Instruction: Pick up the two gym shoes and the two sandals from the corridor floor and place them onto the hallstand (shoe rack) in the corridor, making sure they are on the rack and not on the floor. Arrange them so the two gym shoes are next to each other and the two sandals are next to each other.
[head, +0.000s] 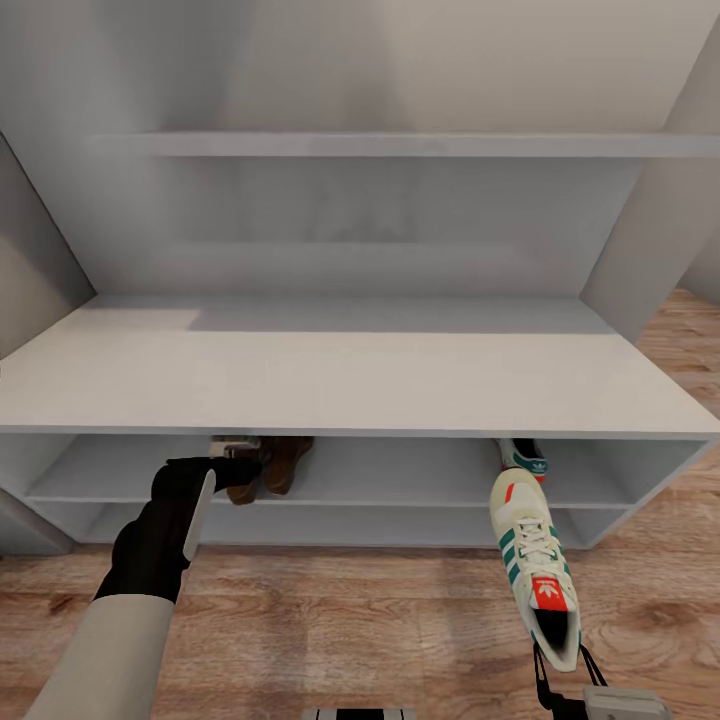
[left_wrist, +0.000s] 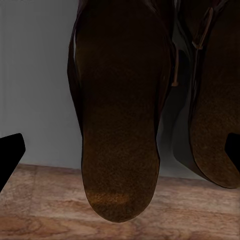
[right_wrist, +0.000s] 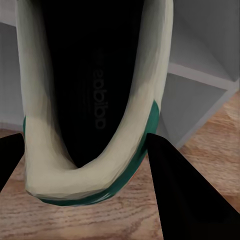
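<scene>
Right end effector (head: 562, 672) is clamped on the heel of a gym shoe (head: 534, 564), holding it toe-first toward the hallstand (head: 350, 385) above the corridor floor (head: 330, 620), its toe close to the front edge of the upper open shelf. From the head view the second gym shoe (head: 522, 456) already sits on that shelf at the right, partly hidden under the flat top, and the two sandals (head: 268, 467) lie on the same shelf well to the left. Left end effector (head: 238, 466) reaches in at the sandals; the head view does not make its state clear, while the left wrist view shows its dark fingertips (left_wrist: 11, 155) spread wide apart with one sandal's tan footbed between them and the other sandal just beside it. Seen from the right wrist, the fingers (right_wrist: 192, 192) flank the held shoe's heel collar (right_wrist: 95, 180), and a dark insole print inside reads "adidas". On the head view the held shoe's red-orange tongue label carries a white trefoil mark. Open shelf space lies between the sandals and the shelved gym shoe.
</scene>
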